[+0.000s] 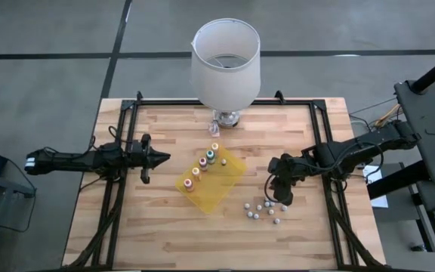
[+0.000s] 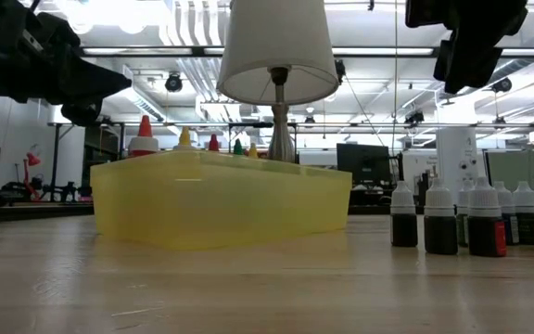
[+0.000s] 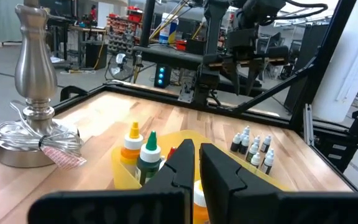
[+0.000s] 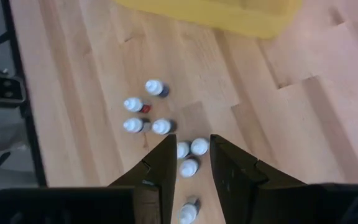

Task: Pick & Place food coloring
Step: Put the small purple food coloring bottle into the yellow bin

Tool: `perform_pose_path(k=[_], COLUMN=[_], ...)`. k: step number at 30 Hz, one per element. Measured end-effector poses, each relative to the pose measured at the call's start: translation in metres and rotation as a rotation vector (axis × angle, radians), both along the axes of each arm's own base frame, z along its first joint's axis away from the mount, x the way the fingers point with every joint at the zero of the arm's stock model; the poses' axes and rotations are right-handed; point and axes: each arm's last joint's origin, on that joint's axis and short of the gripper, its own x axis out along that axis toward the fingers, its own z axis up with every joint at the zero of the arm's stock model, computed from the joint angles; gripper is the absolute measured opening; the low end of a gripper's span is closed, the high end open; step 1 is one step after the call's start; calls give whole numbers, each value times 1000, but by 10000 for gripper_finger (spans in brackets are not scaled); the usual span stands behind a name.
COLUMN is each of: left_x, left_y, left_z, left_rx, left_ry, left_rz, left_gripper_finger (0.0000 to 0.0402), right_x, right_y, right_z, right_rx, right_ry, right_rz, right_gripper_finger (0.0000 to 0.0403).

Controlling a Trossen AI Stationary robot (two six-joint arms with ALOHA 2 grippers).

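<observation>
The right gripper [image 4: 189,163] hovers, fingers parted, over white-capped dropper bottles [image 4: 190,148] (dark ones) beside the yellow tray [image 1: 221,183]; the left gripper [image 1: 159,158] waits, nearly closed, empty.

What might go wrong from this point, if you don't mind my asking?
1. The right gripper hangs, jaws open, over tightly clustered white-capped bottles; descending, it may topple neighbours.
2. The yellow tray already holds a row of coloured-cap bottles; a placement there may knock them.
The left gripper waits beside the tray.
</observation>
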Motion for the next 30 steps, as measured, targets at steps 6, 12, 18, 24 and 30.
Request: perform_pose_path(k=[6,12,18,24,30], left_x=[0,0,0,0,0], left_y=[0,0,0,0,0], left_z=[0,0,0,0,0], left_rx=[0,0,0,0,0], left_ry=[0,2,3,4,4], left_rz=[0,0,0,0,0], left_gripper_finger=[0,0,0,0,0], right_x=[0,0,4,14,25], right_y=[1,1,2,6,8], right_z=[0,-1,-7,-11,-23], right_rx=[24,28,13,-1,12], right_ry=[7,16,44,67,133], right_rz=[17,21,59,119,84], right_gripper_finger=[86,103,153,188,193])
